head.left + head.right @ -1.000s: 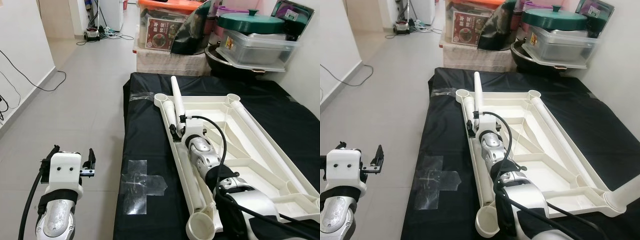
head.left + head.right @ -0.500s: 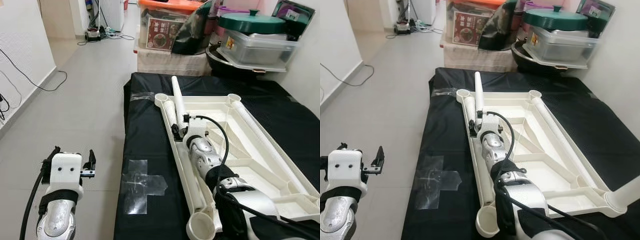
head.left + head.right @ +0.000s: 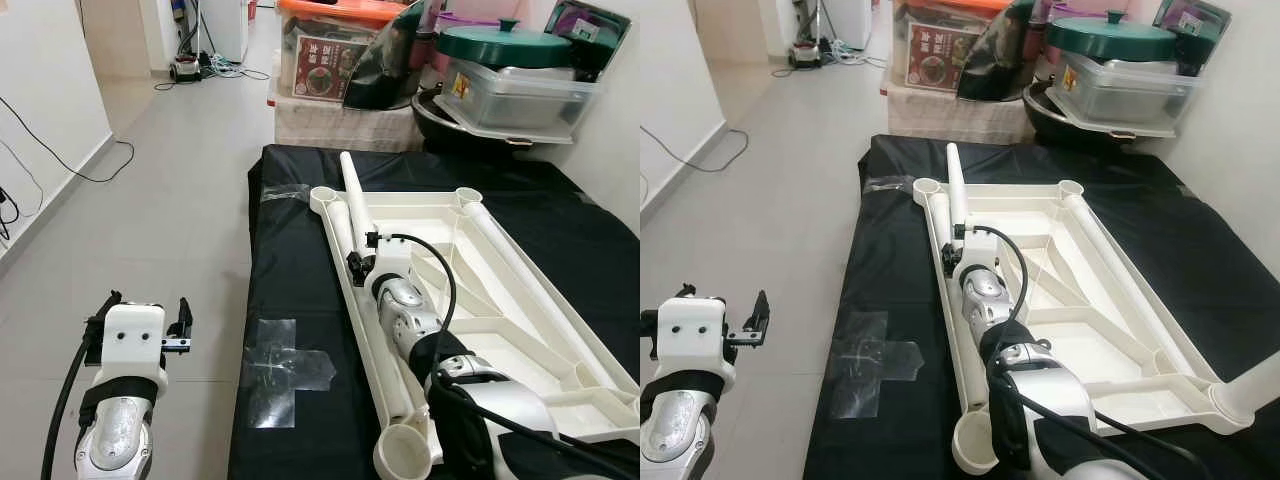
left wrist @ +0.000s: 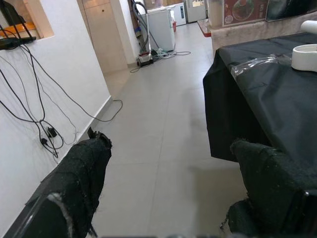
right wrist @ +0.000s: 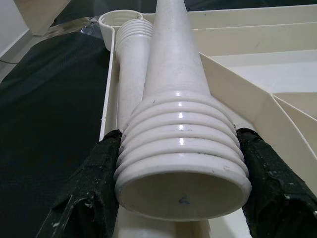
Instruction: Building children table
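Note:
A white plastic children's table top [image 3: 520, 300] lies upside down on a black cloth. My right gripper [image 3: 357, 262] is shut on a white table leg [image 3: 349, 185] at its threaded end [image 5: 181, 148], one black finger [image 5: 94, 188] on each side. The leg points away along the table's left rim, its far tip raised over the corner socket [image 3: 322, 196]. Beside it a second leg [image 5: 130, 69] lies along that rim. A third leg [image 3: 505, 255] rests along the right rim. My left gripper [image 3: 140, 325] hangs open over the floor, left of the cloth, with nothing in it.
Clear tape [image 3: 285, 365] is stuck on the black cloth [image 3: 290, 260]. Storage boxes [image 3: 515, 85] and a printed box [image 3: 325, 65] are stacked behind the table. A cable [image 3: 60, 160] runs along the grey tiled floor by the left wall. A round socket [image 3: 405, 452] stands at the near corner.
The right gripper has shut on the leg and has edged slightly to the right. The left arm has not moved.

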`<state>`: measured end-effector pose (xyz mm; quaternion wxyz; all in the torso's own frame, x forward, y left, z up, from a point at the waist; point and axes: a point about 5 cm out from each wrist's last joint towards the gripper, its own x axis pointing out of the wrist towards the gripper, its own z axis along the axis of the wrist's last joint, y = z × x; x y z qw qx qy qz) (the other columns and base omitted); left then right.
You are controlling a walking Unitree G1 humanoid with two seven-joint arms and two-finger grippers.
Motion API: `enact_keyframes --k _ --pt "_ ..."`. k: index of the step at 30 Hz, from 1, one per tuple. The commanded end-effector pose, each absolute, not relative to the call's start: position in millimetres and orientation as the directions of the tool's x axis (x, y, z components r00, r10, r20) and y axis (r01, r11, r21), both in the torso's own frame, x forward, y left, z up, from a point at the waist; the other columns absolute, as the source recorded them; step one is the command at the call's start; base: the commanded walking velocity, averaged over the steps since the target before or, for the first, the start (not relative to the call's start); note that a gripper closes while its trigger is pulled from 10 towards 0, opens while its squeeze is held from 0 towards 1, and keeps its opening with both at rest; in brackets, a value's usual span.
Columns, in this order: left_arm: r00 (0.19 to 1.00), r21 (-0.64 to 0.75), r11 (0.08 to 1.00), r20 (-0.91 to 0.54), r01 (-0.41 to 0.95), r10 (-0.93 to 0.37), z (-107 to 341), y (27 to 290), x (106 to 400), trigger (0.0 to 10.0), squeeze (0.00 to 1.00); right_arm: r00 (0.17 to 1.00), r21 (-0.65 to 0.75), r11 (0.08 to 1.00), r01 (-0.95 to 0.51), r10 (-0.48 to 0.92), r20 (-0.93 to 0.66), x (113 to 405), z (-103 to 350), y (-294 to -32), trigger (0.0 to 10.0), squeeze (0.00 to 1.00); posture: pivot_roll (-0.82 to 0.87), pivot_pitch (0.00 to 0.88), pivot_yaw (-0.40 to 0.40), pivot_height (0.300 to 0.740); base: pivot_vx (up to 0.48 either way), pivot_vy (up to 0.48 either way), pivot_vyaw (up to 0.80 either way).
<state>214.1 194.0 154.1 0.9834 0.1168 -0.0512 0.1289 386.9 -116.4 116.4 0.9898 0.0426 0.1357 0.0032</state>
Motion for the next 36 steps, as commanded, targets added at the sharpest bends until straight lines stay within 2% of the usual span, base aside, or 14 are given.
enact_keyframes --k 1,8,11,14,22,23,24,27,29,30,32,34,35,36 --pt "0.963 0.23 0.936 0.119 -0.265 0.243 150.9 193.3 215.2 10.0 0.0 0.969 0.1 0.995 0.014 0.012 -0.248 388.5 120.3 -116.0 0.0 0.0 0.21 0.0 -0.133 0.74 0.0 0.0 0.0" --pt "0.963 0.231 0.936 0.118 -0.264 0.243 150.6 193.5 215.6 10.0 0.0 0.972 0.114 0.993 0.016 0.012 -0.237 388.6 121.1 -116.8 0.0 0.0 0.21 0.0 -0.132 0.74 0.0 0.0 0.0" --pt "0.963 0.228 0.938 0.12 -0.262 0.24 151.0 193.4 215.7 10.0 0.0 0.979 0.179 0.984 -0.005 0.041 -0.197 390.6 127.8 -114.8 0.0 0.0 0.2 0.0 -0.129 0.74 0.0 0.0 0.0" --pt "0.965 0.18 0.951 0.128 -0.25 0.23 153.7 193.0 216.9 10.0 0.0 0.988 0.267 0.959 -0.093 0.122 -0.094 394.3 144.4 -108.4 0.0 0.0 0.18 0.0 -0.123 0.74 0.0 0.0 0.0" --pt "0.974 0.084 0.979 0.146 -0.185 0.172 159.2 187.8 222.4 10.0 0.0 0.973 0.309 0.923 -0.227 0.225 0.044 391.4 157.1 -114.9 0.0 0.0 0.16 0.0 -0.112 0.74 0.0 0.0 0.0" --pt "0.976 0.014 0.988 0.16 -0.154 0.15 163.4 185.2 225.2 10.0 0.0 0.965 0.323 0.91 -0.262 0.254 0.067 388.4 156.4 -119.9 0.0 0.0 0.15 0.0 -0.105 0.74 0.0 0.0 0.0" --pt "0.976 0.014 0.988 0.16 -0.154 0.15 163.4 185.2 225.2 10.0 0.0 0.965 0.323 0.91 -0.262 0.254 0.067 388.4 156.4 -119.9 0.0 0.0 0.15 0.0 -0.105 0.74 0.0 0.0 0.0" --pt "0.977 -0.137 0.986 0.177 -0.096 0.12 170.0 182.1 228.4 10.0 0.0 0.918 0.33 0.857 -0.395 0.378 0.116 380.5 156.5 -118.8 0.0 0.0 0.15 0.0 -0.1 0.74 0.0 0.0 0.0" --pt "0.978 -0.314 0.948 0.208 0.059 0.008 178.7 171.4 229.9 10.0 0.0 0.817 0.323 0.754 -0.571 0.561 0.134 365.2 150.1 -115.9 0.0 0.0 0.13 0.0 -0.096 0.74 0.0 0.0 0.0" --pt "0.971 -0.359 0.925 0.234 0.128 -0.044 182.3 165.9 229.5 10.0 0.0 0.77 0.318 0.711 -0.628 0.628 0.117 357.9 144.2 -118.7 0.0 0.0 0.12 0.0 -0.092 0.74 0.0 0.0 0.0" --pt "0.971 -0.359 0.925 0.234 0.128 -0.044 182.3 165.9 229.5 10.0 0.0 0.77 0.318 0.711 -0.628 0.628 0.117 357.9 144.2 -118.7 0.0 0.0 0.12 0.0 -0.092 0.74 0.0 0.0 0.0" --pt "0.962 -0.388 0.904 0.26 0.179 -0.079 185.2 162.1 228.7 10.0 0.0 0.735 0.317 0.679 -0.662 0.671 0.098 352.0 138.9 -123.0 0.0 0.0 0.12 0.0 -0.089 0.74 0.0 0.0 0.0" --pt "0.949 -0.437 0.865 0.289 0.248 -0.126 188.3 156.9 227.5 10.0 0.0 0.692 0.323 0.636 -0.701 0.717 0.088 344.8 135.6 -131.8 0.0 0.0 0.11 0.0 -0.088 0.74 0.0 0.0 0.0" --pt "0.949 -0.437 0.865 0.289 0.248 -0.126 188.3 156.9 227.5 10.0 0.0 0.692 0.323 0.636 -0.701 0.717 0.088 344.8 135.6 -131.8 0.0 0.0 0.11 0.0 -0.088 0.74 0.0 0.0 0.0"
